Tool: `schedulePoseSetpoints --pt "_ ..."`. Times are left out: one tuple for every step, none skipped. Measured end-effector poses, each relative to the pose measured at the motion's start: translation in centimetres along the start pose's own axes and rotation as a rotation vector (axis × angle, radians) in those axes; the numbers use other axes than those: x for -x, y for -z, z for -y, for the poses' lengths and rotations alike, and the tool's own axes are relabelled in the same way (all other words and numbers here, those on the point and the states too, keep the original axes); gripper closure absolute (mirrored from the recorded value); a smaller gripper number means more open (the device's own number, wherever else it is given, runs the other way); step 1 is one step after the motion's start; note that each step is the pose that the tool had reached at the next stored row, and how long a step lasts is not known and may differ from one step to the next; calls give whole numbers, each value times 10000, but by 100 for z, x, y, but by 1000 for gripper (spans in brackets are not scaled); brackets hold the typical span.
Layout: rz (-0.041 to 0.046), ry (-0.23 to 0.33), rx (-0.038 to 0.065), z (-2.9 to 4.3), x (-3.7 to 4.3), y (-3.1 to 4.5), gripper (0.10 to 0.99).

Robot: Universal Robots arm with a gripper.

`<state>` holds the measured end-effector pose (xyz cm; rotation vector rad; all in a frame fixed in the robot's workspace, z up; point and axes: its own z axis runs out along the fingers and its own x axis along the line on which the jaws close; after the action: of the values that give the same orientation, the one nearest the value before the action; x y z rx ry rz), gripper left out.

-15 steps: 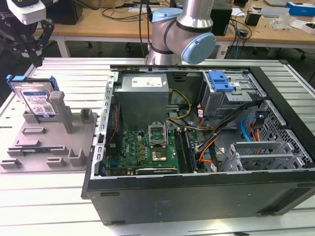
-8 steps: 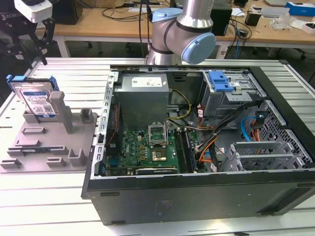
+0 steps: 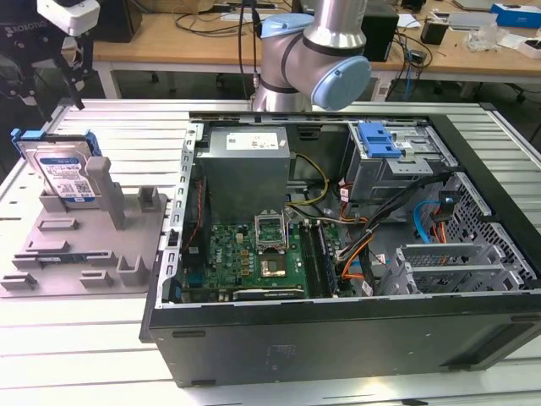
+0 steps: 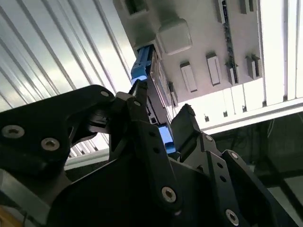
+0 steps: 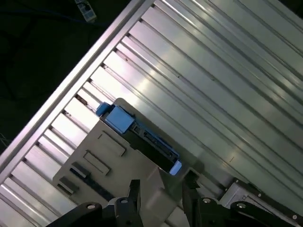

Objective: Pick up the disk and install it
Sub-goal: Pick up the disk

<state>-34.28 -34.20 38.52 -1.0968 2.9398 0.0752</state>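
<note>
The disk (image 3: 62, 172) stands on edge in a slot of the grey holder plate (image 3: 76, 254) at the exterior view's left. Its white-and-blue label faces forward and a blue bracket frames it. My gripper (image 3: 46, 91) hangs open a short way above it and touches nothing. In both wrist views the disk is seen edge-on as a dark strip with blue ends (image 5: 142, 137) (image 4: 141, 66). It lies beyond the gap between my fingertips (image 5: 134, 188), in line with the gripper (image 5: 162, 184) (image 4: 161, 118).
An open computer case (image 3: 338, 338) lies to the exterior view's right of the holder. It contains a motherboard (image 3: 254, 254), a power supply (image 3: 245, 161), cables and a grey drive cage with a blue tab (image 3: 378, 139). The arm's base (image 3: 321, 59) stands behind the case on the ribbed aluminium table (image 3: 84, 338).
</note>
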Motion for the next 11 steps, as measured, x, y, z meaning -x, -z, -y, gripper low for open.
schedulePoseSetpoints --pt "-11 234 5 0 0 -2 604" --pt "-19 420 8 0 0 -3 604" --pt "-34 778 15 0 0 -6 604" --pt "-45 1035 20 0 0 -8 604" --pt "-54 1220 24 0 0 -9 604" --pt "-62 1404 28 1 0 -11 604" --pt "-79 1791 35 1 0 -13 604" --pt "-96 2188 43 1 0 -15 604" --pt "-115 2619 52 1 0 -17 604" --pt "-131 2995 59 1 0 -19 604" --pt "-156 3545 69 1 0 -21 604"
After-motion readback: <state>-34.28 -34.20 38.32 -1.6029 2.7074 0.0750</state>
